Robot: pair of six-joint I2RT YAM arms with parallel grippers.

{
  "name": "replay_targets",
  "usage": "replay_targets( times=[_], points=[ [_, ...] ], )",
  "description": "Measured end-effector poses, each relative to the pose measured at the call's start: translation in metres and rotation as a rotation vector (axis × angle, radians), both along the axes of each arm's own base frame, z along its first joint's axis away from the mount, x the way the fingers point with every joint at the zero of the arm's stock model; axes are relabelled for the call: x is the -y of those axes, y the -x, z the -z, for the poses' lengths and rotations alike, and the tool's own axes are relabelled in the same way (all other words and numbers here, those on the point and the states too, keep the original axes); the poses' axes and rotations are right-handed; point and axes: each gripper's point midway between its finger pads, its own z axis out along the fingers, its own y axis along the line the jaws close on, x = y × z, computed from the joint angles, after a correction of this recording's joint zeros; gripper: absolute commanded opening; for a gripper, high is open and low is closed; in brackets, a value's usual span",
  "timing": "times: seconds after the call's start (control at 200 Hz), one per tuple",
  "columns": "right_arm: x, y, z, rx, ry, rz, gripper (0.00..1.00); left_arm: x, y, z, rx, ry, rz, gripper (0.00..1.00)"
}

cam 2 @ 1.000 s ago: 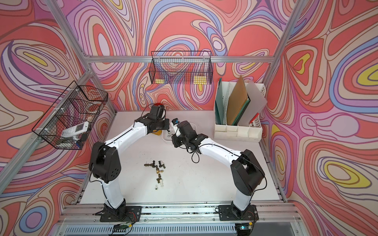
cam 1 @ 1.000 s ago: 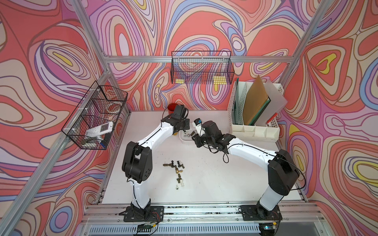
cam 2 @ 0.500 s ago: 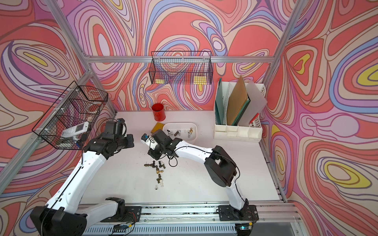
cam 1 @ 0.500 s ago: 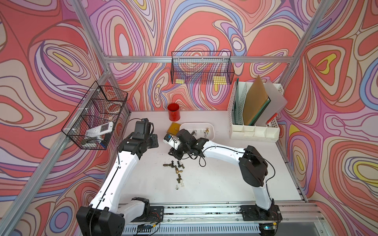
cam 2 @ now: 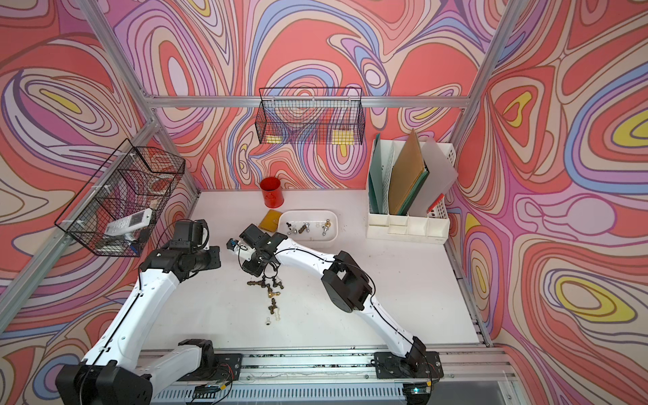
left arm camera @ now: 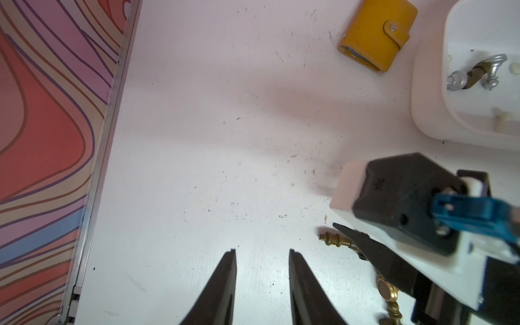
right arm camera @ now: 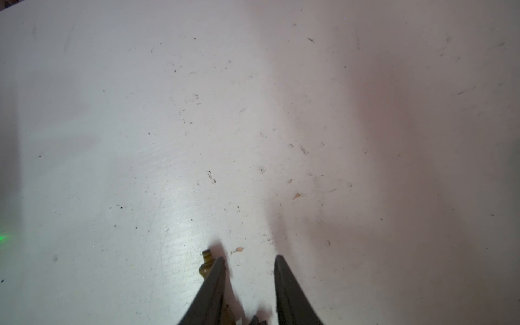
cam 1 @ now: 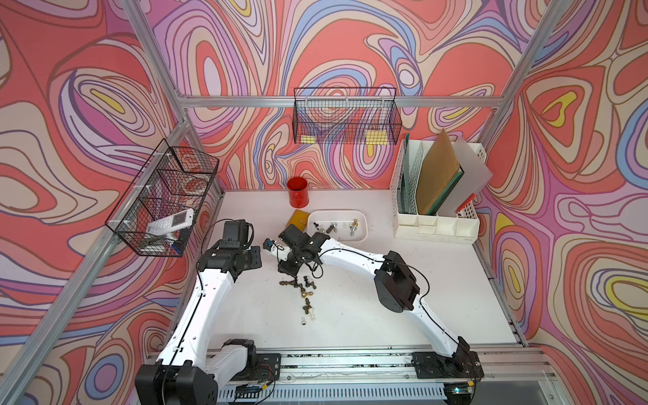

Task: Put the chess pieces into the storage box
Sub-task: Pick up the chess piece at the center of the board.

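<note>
Hanging close above the counter [cam 1: 350, 315] with its jaws parted and nothing between them, the right hand [right arm camera: 249, 257] is seen in front of the storage box [cam 1: 337, 211], on the side toward the robot bases. A dark bronze chess piece [right arm camera: 206, 261] lies on the counter just outside one of its fingers [right arm camera: 215, 284]; whether the two touch cannot be told. The left hand [left arm camera: 261, 250] is likewise held open and empty above bare counter, further out from the storage box on its left. The loose chess pieces [cam 1: 302, 289] are scattered lying down in a small cluster on the far side of the right hand from the storage box, with bronze and black ones nearest the box and a pale one [cam 1: 310, 318] farthest from it. Inside the storage box several pieces [cam 1: 332, 228] are already laid, among them silvery ones and a gold-topped one [cam 1: 355, 225]. A yellow wallet [cam 1: 298, 219] is placed just beside the left end of the storage box, a red cup [cam 1: 298, 192] is set behind that, and a white file organiser [cam 1: 434, 224] is stood to the right of the storage box.
</note>
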Motion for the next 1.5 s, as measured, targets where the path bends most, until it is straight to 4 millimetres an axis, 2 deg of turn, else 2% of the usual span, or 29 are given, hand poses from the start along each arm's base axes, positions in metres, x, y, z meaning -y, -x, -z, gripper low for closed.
replay_targets(
  times=[0.35,0.836,1.147,1.242,1.382,1.497],
  points=[
    [0.012,0.01,0.045,-0.004,0.149,-0.057,0.31,-0.011,0.005,0.001,0.003,-0.024,-0.035,0.36],
    [0.011,0.017,0.044,-0.007,0.157,-0.081,0.31,-0.013,0.005,0.002,0.003,-0.024,-0.041,0.36],
    [-0.001,0.042,0.025,-0.004,0.122,-0.122,0.3,-0.013,0.005,0.001,0.01,-0.025,-0.042,0.36],
    [-0.002,0.05,0.029,-0.011,0.128,-0.139,0.3,-0.013,0.005,0.001,0.01,-0.025,-0.042,0.36],
    [0.005,0.059,0.045,-0.028,0.16,-0.159,0.29,-0.013,0.005,0.001,0.01,-0.025,-0.041,0.36],
    [0.004,0.055,0.046,-0.005,0.162,-0.162,0.26,-0.013,0.005,0.001,0.01,-0.025,-0.042,0.36]
  ],
)
